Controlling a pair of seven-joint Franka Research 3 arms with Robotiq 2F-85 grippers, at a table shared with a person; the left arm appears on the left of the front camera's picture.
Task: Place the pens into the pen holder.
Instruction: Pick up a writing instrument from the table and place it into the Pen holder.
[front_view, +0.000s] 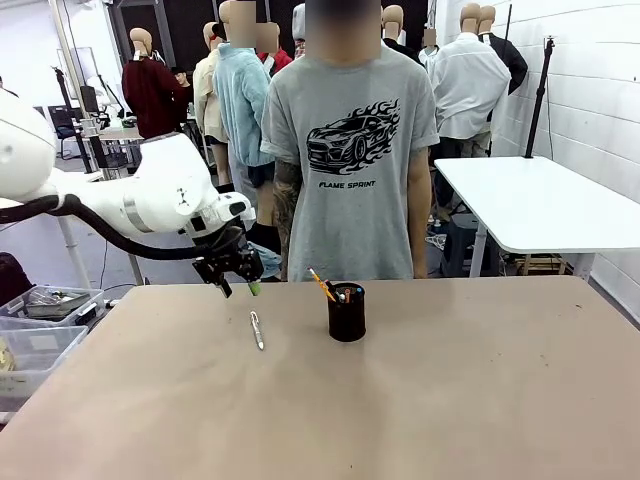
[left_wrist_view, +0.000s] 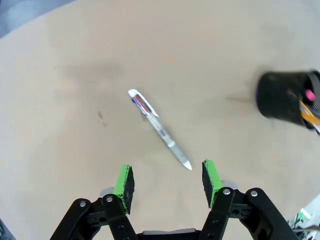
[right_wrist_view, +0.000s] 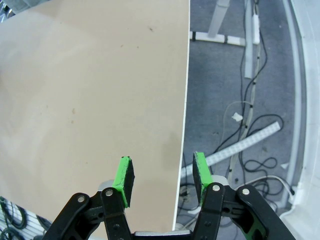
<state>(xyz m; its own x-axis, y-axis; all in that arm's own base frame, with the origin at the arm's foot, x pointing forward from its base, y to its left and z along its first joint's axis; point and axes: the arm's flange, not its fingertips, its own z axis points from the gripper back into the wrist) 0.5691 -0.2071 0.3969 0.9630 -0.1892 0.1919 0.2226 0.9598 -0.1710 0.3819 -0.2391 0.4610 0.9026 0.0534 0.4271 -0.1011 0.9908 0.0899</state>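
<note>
The left fingers (left_wrist_view: 124, 182) are seen spread apart and empty above the table (left_wrist_view: 60, 60). A silver-white pen (left_wrist_view: 160, 130) is laid flat just beyond the fingertips, its nearer end close to one pad. The pen holder (left_wrist_view: 282, 97) is set farther off past that pad, with an orange pen (left_wrist_view: 309, 112) inside. The right fingers (right_wrist_view: 125, 180) are likewise parted and empty, over the table's edge.

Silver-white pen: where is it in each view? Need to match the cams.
Front view: silver-white pen lies on the table, left of centre, left of the pen holder, below the left gripper.
Left wrist view: the pen lies diagonally mid-picture, just ahead of the open left gripper.
Right wrist view: the table's bare edge and cabled floor.
Shared landmark: the pen holder, at the left wrist view's right edge.
</note>
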